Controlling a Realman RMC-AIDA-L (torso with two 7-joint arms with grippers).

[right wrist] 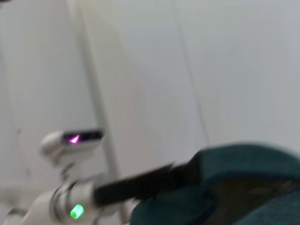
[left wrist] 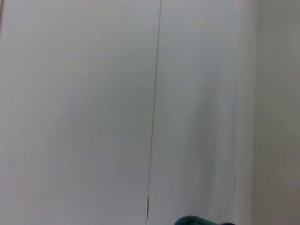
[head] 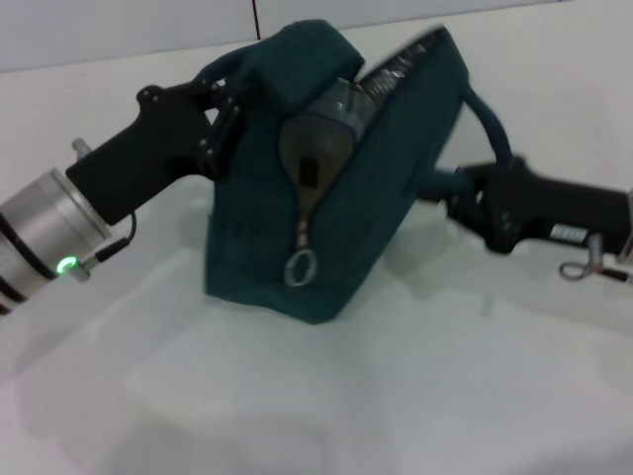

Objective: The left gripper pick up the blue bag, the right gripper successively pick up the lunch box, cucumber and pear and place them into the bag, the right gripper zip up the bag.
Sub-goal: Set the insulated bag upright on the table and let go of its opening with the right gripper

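A metal ring pull (head: pixel 302 267) hangs at the low end of the zipper on the bag (head: pixel 366 198), a boxy teal fabric shape tilted on the white table (head: pixel 316 396), silvery lining showing at its open top. At nine o'clock the left gripper (head: pixel 226 109) seems clamped on the bag's upper corner. At three o'clock the right gripper (head: pixel 450 188) sits against the bag's side by a loop handle (head: pixel 493 124); its fingers are nearly closed.

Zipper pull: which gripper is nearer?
Right, narrowly. The left gripper clamps the blue bag at its top left corner, above the zipper pull. The right gripper is at the bag's far right side, by the handle, its fingers nearly closed.
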